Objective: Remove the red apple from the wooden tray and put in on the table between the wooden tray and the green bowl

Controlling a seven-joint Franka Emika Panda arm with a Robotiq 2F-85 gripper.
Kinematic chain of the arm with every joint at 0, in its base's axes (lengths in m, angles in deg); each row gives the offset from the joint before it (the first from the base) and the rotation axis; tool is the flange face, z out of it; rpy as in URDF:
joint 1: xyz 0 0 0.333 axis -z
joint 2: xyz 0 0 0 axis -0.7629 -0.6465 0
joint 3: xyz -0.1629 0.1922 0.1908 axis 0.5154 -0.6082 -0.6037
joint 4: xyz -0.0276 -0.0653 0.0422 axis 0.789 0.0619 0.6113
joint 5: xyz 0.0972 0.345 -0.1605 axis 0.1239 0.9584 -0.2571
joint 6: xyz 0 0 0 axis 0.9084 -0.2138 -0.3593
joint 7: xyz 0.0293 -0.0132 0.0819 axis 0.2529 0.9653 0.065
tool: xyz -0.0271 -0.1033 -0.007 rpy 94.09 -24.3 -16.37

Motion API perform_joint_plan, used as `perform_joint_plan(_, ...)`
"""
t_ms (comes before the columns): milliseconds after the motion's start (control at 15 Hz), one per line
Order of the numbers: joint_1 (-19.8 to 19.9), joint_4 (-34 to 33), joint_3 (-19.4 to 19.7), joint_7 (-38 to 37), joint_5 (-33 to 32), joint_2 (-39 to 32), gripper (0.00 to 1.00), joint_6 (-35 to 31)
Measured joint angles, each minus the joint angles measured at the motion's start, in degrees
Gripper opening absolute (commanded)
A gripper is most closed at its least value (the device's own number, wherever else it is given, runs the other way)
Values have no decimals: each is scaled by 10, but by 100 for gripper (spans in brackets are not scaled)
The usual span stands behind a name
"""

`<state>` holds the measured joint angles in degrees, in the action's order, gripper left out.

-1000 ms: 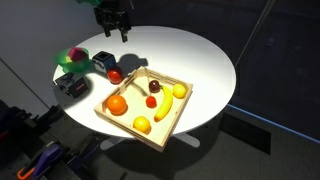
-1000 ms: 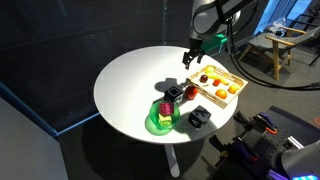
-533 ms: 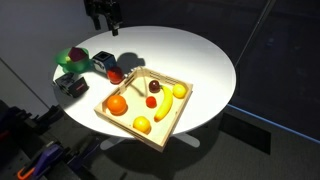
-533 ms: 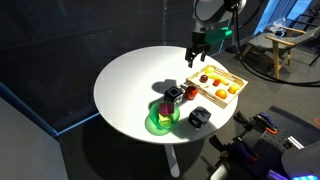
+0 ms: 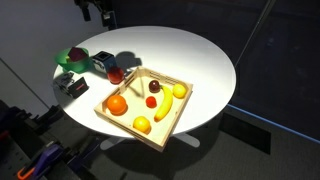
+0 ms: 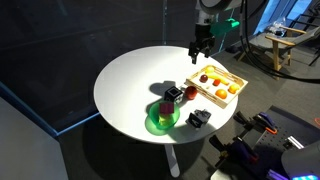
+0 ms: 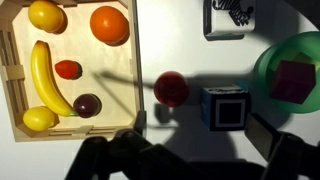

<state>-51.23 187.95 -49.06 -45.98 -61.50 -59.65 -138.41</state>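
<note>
Claw [image 6: 200, 54] higher than before, red apple [image 7: 171, 88] on table [image 7: 175, 35].

black curtain [image 6: 60, 50]; dark grey floor [image 5: 285, 95]; dim room light

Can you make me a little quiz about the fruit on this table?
1. True or false: the red apple lies on the table, outside the wooden tray.
2. What is in the green bowl? A) a banana B) something pink C) an orange
3. How many fruits are in the tray?
Key: 1 true; 2 B; 3 six.
</note>
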Motion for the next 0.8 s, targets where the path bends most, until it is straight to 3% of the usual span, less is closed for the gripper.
perform_joint_plan(800,0,53,-9,0,0,101,100,16)
